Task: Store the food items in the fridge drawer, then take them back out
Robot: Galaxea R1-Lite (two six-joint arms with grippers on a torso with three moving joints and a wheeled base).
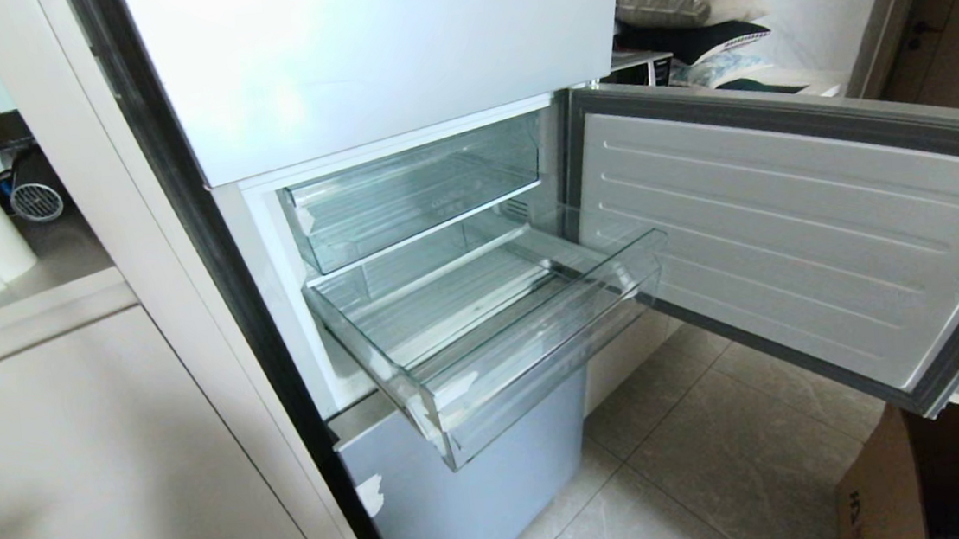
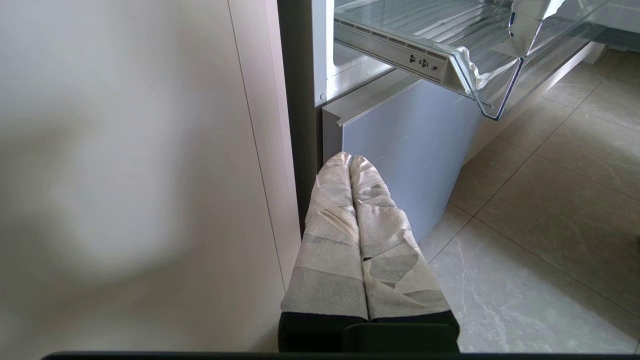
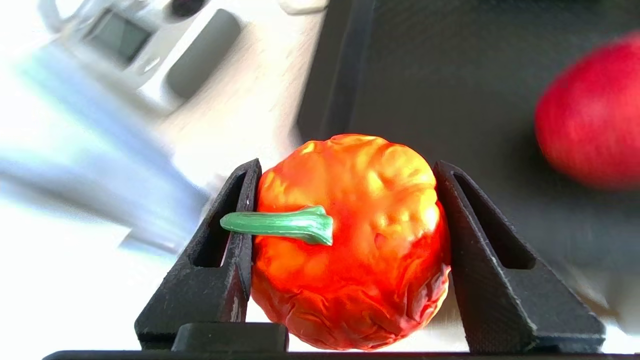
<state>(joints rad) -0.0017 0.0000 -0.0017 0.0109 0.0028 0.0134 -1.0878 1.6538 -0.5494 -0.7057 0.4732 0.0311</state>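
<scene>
The fridge [image 1: 374, 61] fills the upper middle of the head view, its middle door [image 1: 797, 233] swung wide across the right side of the frame. The fridge drawer [image 1: 531, 360] juts out at centre frame, pulled well forward over the pale blue lower panel [image 1: 481, 486], with nothing lying on its ribbed floor; a shallower clear tray [image 1: 412, 193] sits pushed in just above it. A cardboard box [image 1: 941, 481] shows at the lower right corner on the tiled floor [image 1: 722, 457].

In the lower middle of the left wrist view, the left gripper [image 2: 350, 160] has its taped fingers pressed together, near the lower panel.

At the centre of the right wrist view, the right gripper [image 3: 345, 172] is clamped on the red-orange pumpkin [image 3: 360, 250], green stem pointing toward one finger. A blurred red round thing [image 3: 592, 110], possibly another fruit, lies at right on a dark surface.
</scene>
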